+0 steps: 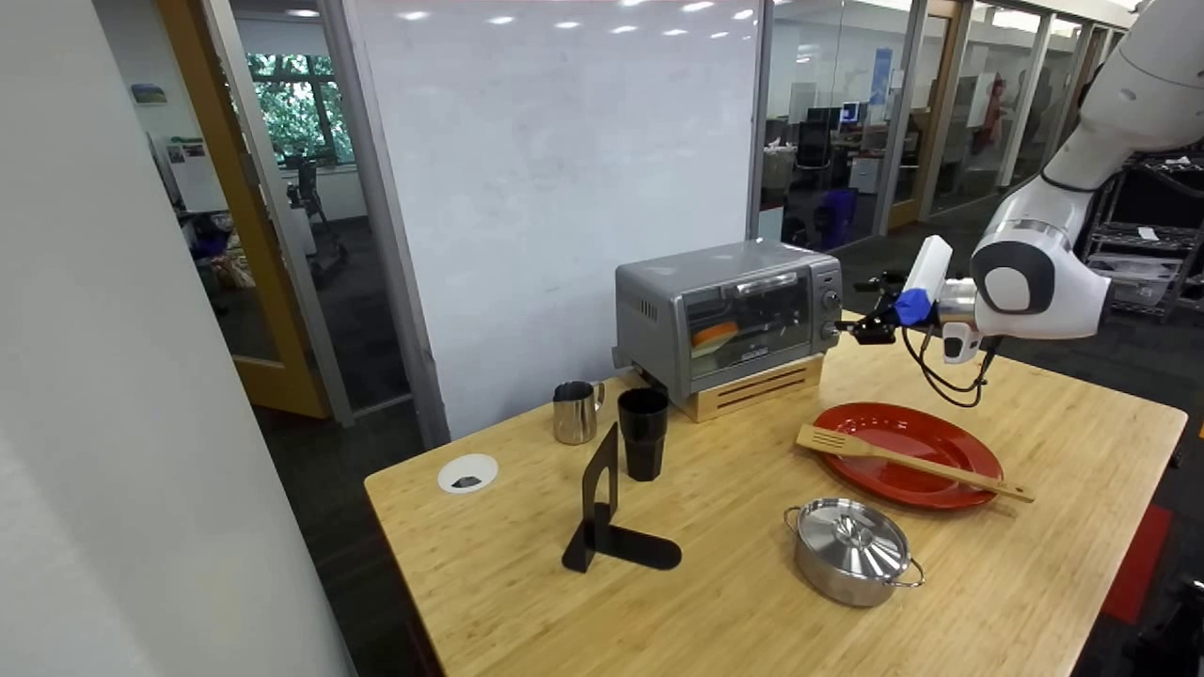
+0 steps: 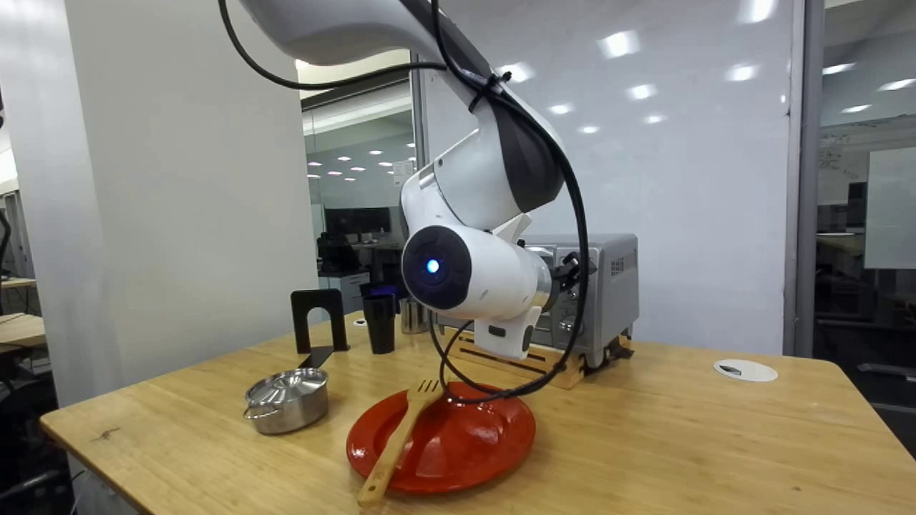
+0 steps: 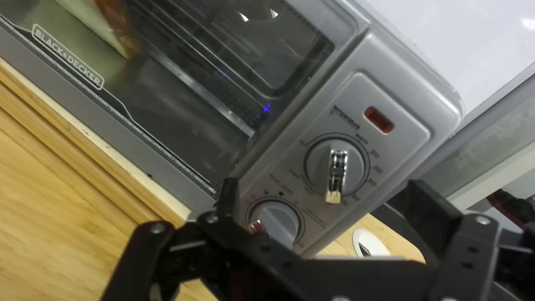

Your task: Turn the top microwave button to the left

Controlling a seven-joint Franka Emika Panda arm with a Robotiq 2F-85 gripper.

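The microwave is a grey toaster oven point(image 1: 720, 261), also seen in an exterior view point(image 2: 619, 286) and the wrist view point(image 3: 397, 73). Its top knob point(image 3: 318, 167), marked temperature, is round and grey with a silver ridge standing nearly upright in the wrist view. The top knob also shows in an exterior view point(image 1: 831, 301). The lower knob point(image 3: 278, 221) is partly hidden by a finger. My gripper point(image 3: 326, 194) is open and empty in front of the control panel, its fingers spread wide below and either side of the top knob. The gripper also shows in both exterior views point(image 1: 867, 306) point(image 2: 569, 273).
The oven stands on a wooden rack point(image 1: 762, 387). A red plate point(image 1: 903, 425) with a wooden spatula point(image 1: 926, 463) lies below the arm. A lidded pot point(image 1: 851, 555), black cup point(image 1: 644, 437), metal pitcher point(image 1: 575, 416) and black bookend point(image 1: 640, 547) stand on the table. A whiteboard point(image 1: 564, 141) is behind.
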